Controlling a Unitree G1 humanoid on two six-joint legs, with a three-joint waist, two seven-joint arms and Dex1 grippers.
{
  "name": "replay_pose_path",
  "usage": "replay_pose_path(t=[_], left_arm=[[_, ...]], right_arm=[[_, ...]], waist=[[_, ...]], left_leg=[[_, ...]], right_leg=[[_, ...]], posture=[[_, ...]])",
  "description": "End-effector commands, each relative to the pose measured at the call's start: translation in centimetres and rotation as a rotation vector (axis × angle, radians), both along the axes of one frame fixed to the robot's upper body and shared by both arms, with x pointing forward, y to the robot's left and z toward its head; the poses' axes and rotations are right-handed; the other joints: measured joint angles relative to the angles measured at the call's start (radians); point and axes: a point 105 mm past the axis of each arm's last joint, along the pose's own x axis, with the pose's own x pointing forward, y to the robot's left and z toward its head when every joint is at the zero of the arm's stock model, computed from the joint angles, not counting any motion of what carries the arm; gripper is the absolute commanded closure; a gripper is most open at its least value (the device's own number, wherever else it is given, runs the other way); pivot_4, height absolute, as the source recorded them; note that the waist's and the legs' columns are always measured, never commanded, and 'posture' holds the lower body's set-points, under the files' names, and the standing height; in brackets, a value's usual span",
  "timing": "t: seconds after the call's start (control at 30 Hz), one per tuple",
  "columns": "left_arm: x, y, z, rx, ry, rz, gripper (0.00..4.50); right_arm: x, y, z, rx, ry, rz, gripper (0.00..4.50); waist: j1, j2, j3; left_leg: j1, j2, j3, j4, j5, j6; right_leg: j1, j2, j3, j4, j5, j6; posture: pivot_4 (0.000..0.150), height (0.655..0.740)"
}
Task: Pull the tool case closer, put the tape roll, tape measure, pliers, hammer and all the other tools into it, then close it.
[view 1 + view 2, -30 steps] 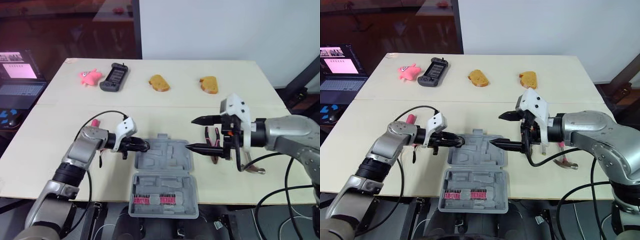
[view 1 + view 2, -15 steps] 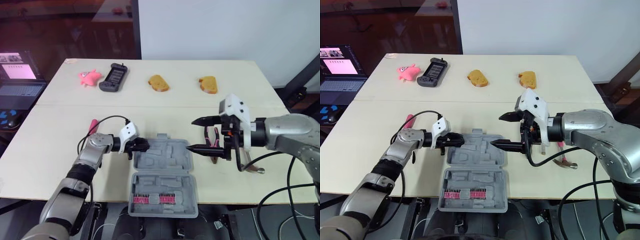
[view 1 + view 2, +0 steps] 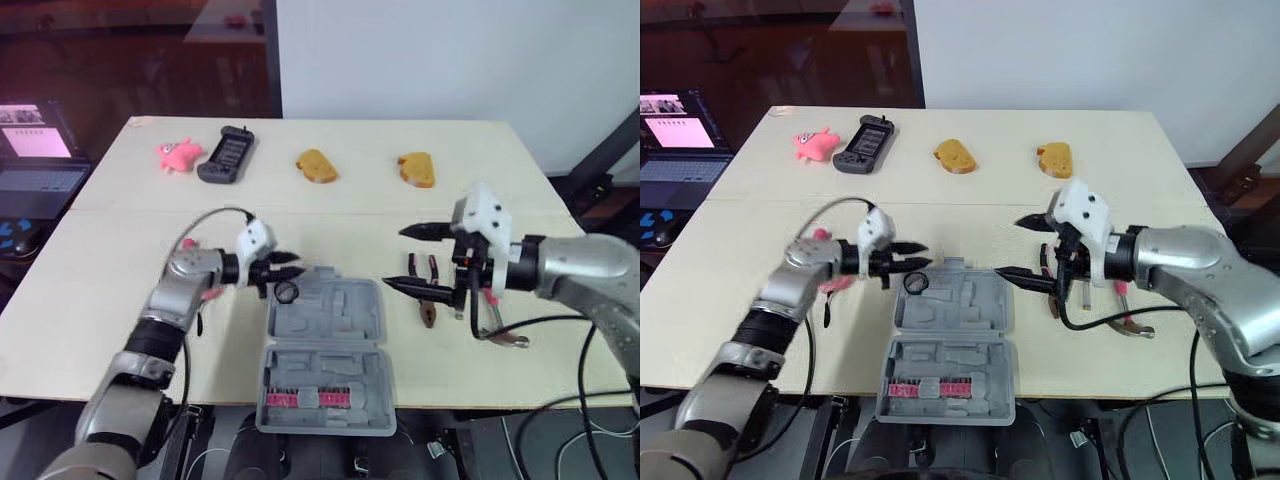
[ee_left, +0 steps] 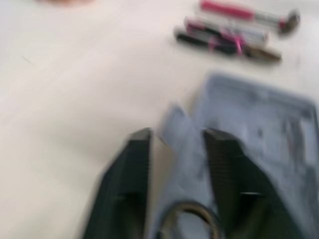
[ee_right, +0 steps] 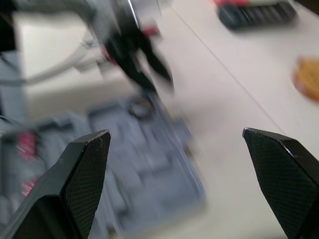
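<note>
The left gripper [image 3: 290,266], jaws released, hovers just over the small black ring-shaped tape roll [image 3: 287,291], which lies in the far left corner of the open grey plastic tool case [image 3: 325,340]. Lifting straight away should avoid snagging the ring. The right gripper [image 3: 392,258], jaws spread wide and empty, hangs beside the black-and-pink-handled pliers [image 3: 425,297]; it should probably close across both handles near the pivot. The case sits at the middle of the pale counter's [image 3: 100,300] near edge, its near end overhanging. Its moulded recesses are bare apart from the ring and a pink-banded row.
</note>
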Motion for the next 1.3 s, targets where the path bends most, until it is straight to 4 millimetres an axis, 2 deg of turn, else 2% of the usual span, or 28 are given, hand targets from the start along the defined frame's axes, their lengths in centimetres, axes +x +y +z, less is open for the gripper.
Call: replay_pose_path(t=[0.03,0.07,0.1,0.13,0.17,0.2,0.27,0.33,0.5,0.6,0.7,0.8,1.1,1.17,1.3], left_arm=[[-1.6,4.6,1.7,-0.019,-0.036,0.137,0.84],[-2.4,6.4,1.6,-0.008,-0.043,0.186,0.30],[-2.9,7.9,1.6,-0.001,-0.046,0.228,0.04],[-3.3,8.8,1.5,0.004,-0.048,0.255,0.04],[-4.4,11.0,1.2,0.032,-0.060,0.308,0.04],[-5.2,12.5,1.0,0.057,-0.069,0.341,0.04],[-7.7,17.6,0.5,0.099,-0.077,0.483,0.04],[-9.4,20.5,0.2,0.098,-0.071,0.583,0.04],[-12.6,25.3,0.9,0.002,-0.066,0.778,0.04],[-14.8,27.8,-0.1,0.028,-0.055,0.864,0.04],[-16.3,29.1,-0.8,0.034,-0.038,0.905,0.04],[-17.1,29.3,-1.3,0.052,-0.020,0.906,0.04],[-16.3,27.9,-1.0,0.030,-0.024,0.849,0.04],[-15.5,26.8,-0.5,0.018,-0.030,0.804,0.04],[-13.8,22.5,0.4,-0.046,0.052,0.636,0.04]], right_arm=[[0.6,-4.0,-0.5,0.017,-0.054,-0.073,0.00],[0.6,-5.3,-1.0,0.018,-0.059,-0.102,0.00],[0.5,-6.3,-1.4,0.017,-0.063,-0.117,0.00],[0.4,-6.9,-1.7,0.016,-0.068,-0.125,0.00],[0.3,-8.6,-2.4,0.023,-0.062,-0.169,0.00],[0.2,-9.7,-2.8,0.028,-0.058,-0.198,0.00],[-0.3,-13.7,-4.0,0.043,-0.060,-0.317,0.00],[-0.9,-16.3,-5.0,0.015,-0.074,-0.378,0.00],[-1.6,-20.8,-6.3,-0.010,-0.127,-0.509,0.00],[-1.9,-22.2,-6.9,-0.017,-0.133,-0.545,0.00],[-2.0,-22.6,-7.0,0.000,-0.133,-0.553,0.00],[-2.0,-22.8,-7.0,0.021,-0.129,-0.559,0.00],[-1.5,-22.2,-6.7,0.043,-0.122,-0.531,0.00],[-1.3,-21.3,-6.3,0.066,-0.111,-0.499,0.00],[-0.9,-17.4,-4.8,0.160,-0.008,-0.363,0.00]], waist=[[-0.011,0.001,0.000],[-0.017,0.001,0.000],[-0.020,0.001,0.000],[-0.020,0.001,0.000],[-0.019,0.001,0.000],[-0.019,0.000,0.000],[-0.019,0.000,0.000],[-0.016,0.000,0.000],[-0.016,0.001,0.000],[-0.022,0.002,0.000],[-0.028,0.003,0.000],[-0.027,0.003,0.000],[-0.020,0.003,-0.001],[-0.022,0.003,-0.001],[-0.020,0.003,-0.001]], left_leg=[[0.001,0.000,0.000,-0.001,0.000,0.000],[0.001,0.000,0.000,-0.002,0.000,0.000],[0.002,0.000,0.000,-0.002,0.000,-0.001],[0.002,0.001,0.000,-0.003,0.000,-0.001],[0.002,0.001,0.001,-0.002,0.001,-0.001],[0.001,0.001,0.002,-0.002,0.001,-0.001],[0.002,0.001,0.001,-0.002,0.001,-0.001],[0.002,0.001,0.001,-0.002,0.000,-0.001],[0.003,0.000,-0.001,-0.002,0.000,-0.001],[0.004,0.000,-0.001,-0.002,0.000,-0.001],[0.004,0.000,0.000,-0.004,0.000,-0.001],[0.004,0.001,0.001,-0.004,0.000,-0.001],[0.005,0.001,0.000,-0.004,0.000,-0.001],[0.005,0.001,0.000,-0.004,0.000,-0.001],[0.005,0.001,0.000,-0.004,0.000,-0.001]], right_leg=[[0.000,0.000,0.000,0.000,0.000,0.000],[0.000,0.000,0.001,0.000,0.000,0.000],[0.000,0.000,0.001,0.000,0.000,0.000],[0.000,0.001,0.001,0.000,0.000,0.000],[0.000,0.001,0.001,0.000,0.000,0.000],[0.000,0.001,0.001,0.000,0.000,0.000],[0.001,0.001,0.000,-0.001,0.000,0.000],[0.001,0.000,0.000,-0.002,0.000,0.000],[0.000,-0.002,-0.002,-0.004,-0.001,-0.001],[0.003,-0.002,-0.001,-0.003,-0.001,0.000],[0.002,-0.002,-0.001,-0.003,-0.001,0.000],[0.002,-0.002,-0.001,-0.003,-0.001,0.000],[0.000,-0.004,-0.001,-0.004,-0.002,-0.004],[0.002,-0.003,-0.001,-0.003,-0.002,-0.003],[0.004,-0.003,-0.001,-0.003,-0.001,-0.001]], posture=[[0.150,0.7188],[0.150,0.7188],[0.150,0.7188],[0.150,0.7188],[0.150,0.7188],[0.150,0.7188],[0.150,0.7188],[0.150,0.7188],[0.150,0.7188],[0.150,0.7188],[0.150,0.7188],[0.150,0.7188],[0.150,0.7188],[0.150,0.7188],[0.150,0.7188]])
